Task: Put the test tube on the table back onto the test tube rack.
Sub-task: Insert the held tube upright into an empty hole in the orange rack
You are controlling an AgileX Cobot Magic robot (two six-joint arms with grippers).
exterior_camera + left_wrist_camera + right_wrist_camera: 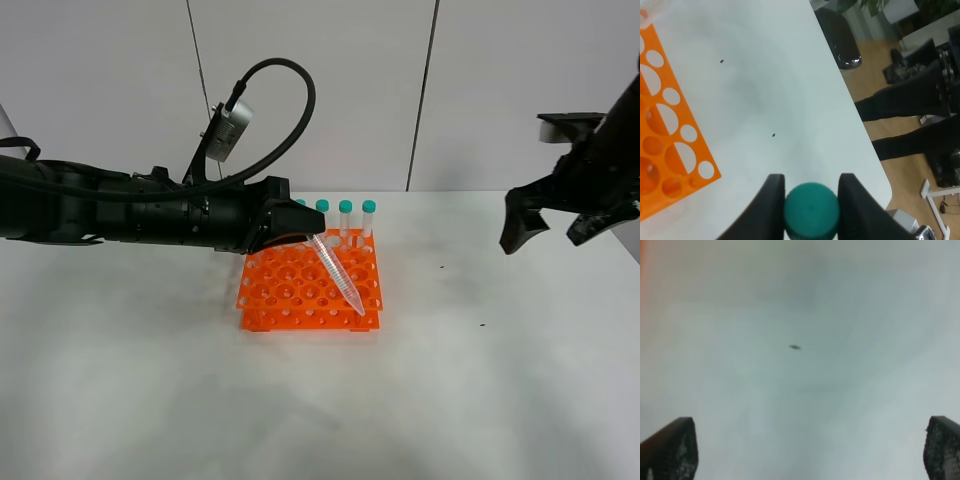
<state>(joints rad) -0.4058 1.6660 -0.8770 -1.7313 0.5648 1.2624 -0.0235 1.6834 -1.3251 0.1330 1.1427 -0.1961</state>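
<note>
My left gripper (292, 232) is shut on the teal cap (811, 212) of a clear test tube (338, 272). The tube slants down to the right, and its conical tip is over the front right corner of the orange test tube rack (280, 290). I cannot tell whether the tip is inside a hole. In the left wrist view the cap sits between the two black fingers (774, 200), with the rack (670, 130) off to one side. My right gripper (545, 225) hangs open and empty above the table (450, 380) at the far right, and its fingertips (675, 445) stand wide apart.
Three capped tubes (345, 215) stand in the rack's back row, and a further teal cap shows partly behind my left gripper. Small dark specks (794, 346) lie on the white table. The table's right edge (860, 120) borders a floor with chairs.
</note>
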